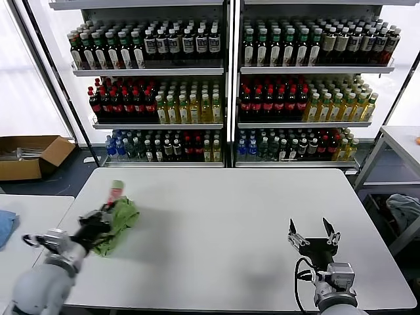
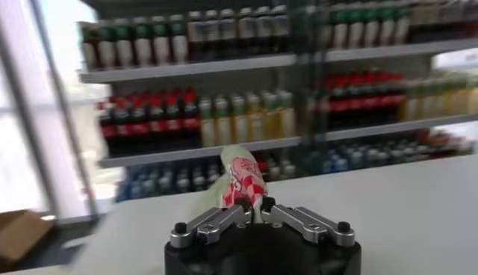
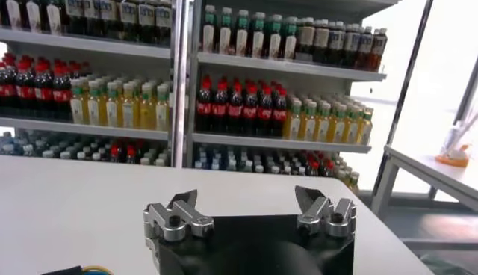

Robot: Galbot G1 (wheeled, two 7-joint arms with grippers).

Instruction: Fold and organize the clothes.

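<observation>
The light green polo shirt (image 1: 117, 222) is held up bunched over the left side of the white table (image 1: 236, 223). My left gripper (image 1: 98, 222) is shut on the shirt's fabric. In the left wrist view a fold with the red-and-white print (image 2: 240, 179) stands up from between the shut fingers. My right gripper (image 1: 313, 231) is open and empty above the table's front right part, far from the shirt. In the right wrist view its fingers (image 3: 183, 203) stand wide apart over bare table.
Shelves of bottles (image 1: 223, 85) stand behind the table. A second white table (image 1: 26, 230) with a blue cloth (image 1: 6, 224) is at the left. A cardboard box (image 1: 29, 156) sits on the floor at the far left. Another table (image 1: 400, 141) stands at the right.
</observation>
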